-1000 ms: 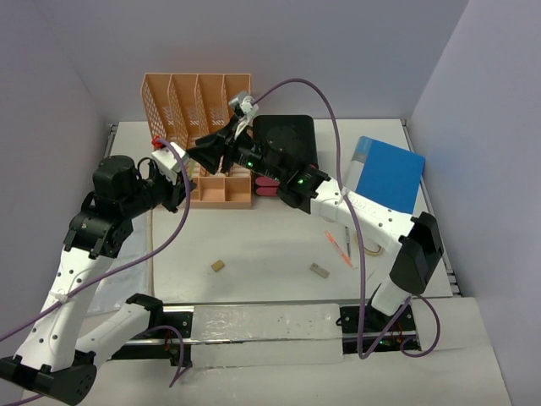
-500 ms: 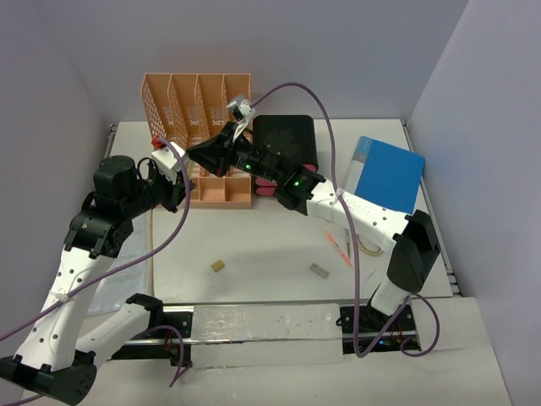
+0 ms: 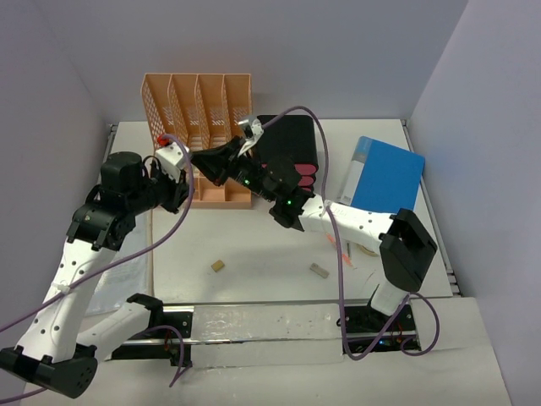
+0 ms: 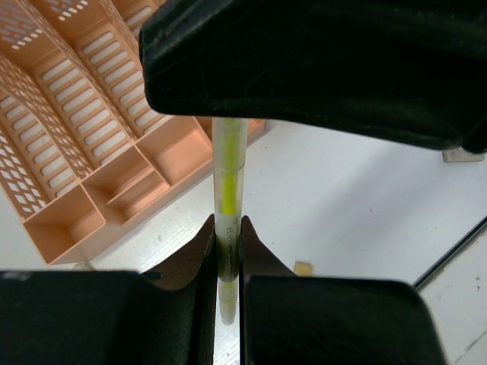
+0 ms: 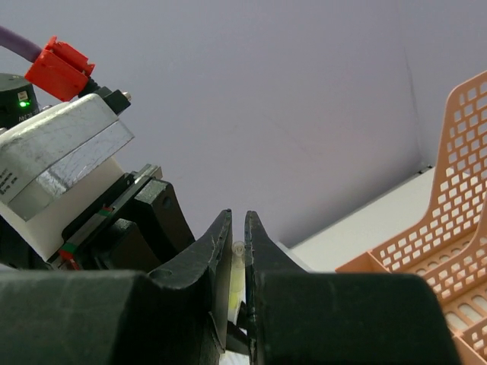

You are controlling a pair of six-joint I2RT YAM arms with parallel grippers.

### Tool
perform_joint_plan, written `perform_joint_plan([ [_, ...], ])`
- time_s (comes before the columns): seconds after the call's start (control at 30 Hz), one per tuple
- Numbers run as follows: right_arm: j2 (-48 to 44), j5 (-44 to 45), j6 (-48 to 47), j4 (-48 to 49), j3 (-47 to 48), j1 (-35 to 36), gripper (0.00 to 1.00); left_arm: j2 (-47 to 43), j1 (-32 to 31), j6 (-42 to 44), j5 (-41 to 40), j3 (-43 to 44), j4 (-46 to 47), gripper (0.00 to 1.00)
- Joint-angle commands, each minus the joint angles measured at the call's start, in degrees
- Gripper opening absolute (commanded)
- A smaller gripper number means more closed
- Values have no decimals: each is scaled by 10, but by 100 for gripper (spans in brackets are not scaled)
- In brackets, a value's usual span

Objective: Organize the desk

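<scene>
Two robot arms stand nose to nose over the far-left part of the white worktop (image 3: 262, 241), which runs from the arms' bases at its near edge to the grey back wall. The left gripper (image 4: 227, 222) has its jaws pinching one end of a translucent pen (image 4: 228, 171) with a yellow-green core. The right gripper (image 5: 237, 222) has its jaws pressed on the same pen's other end. The pen is held above the surface, just in front of a peach lattice file rack (image 3: 199, 101) at the far-left corner. A black box (image 3: 292, 144) with pink drawers sits midway along the far edge, and a blue folder (image 3: 389, 173) lies toward the far-right corner. A tan block (image 3: 218, 266) and a grey block (image 3: 319, 271) lie apart, close to the near edge.
</scene>
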Motion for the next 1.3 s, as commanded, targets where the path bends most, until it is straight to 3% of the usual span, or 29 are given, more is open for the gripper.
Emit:
perform_joint_plan([
  [0.0, 45, -47, 42, -37, -69, 53, 0, 7, 2, -35, -11, 77, 177, 0],
  [1.07, 70, -3, 92, 14, -146, 111, 0, 4, 1, -38, -52, 61, 206, 0],
  [1.13, 60, -12, 94, 15, -148, 101, 6, 4, 1, -30, -57, 48, 202, 0],
  [1.27, 15, -23, 102, 7, -160, 68, 26, -6, 1, 3, -99, -28, 200, 0],
])
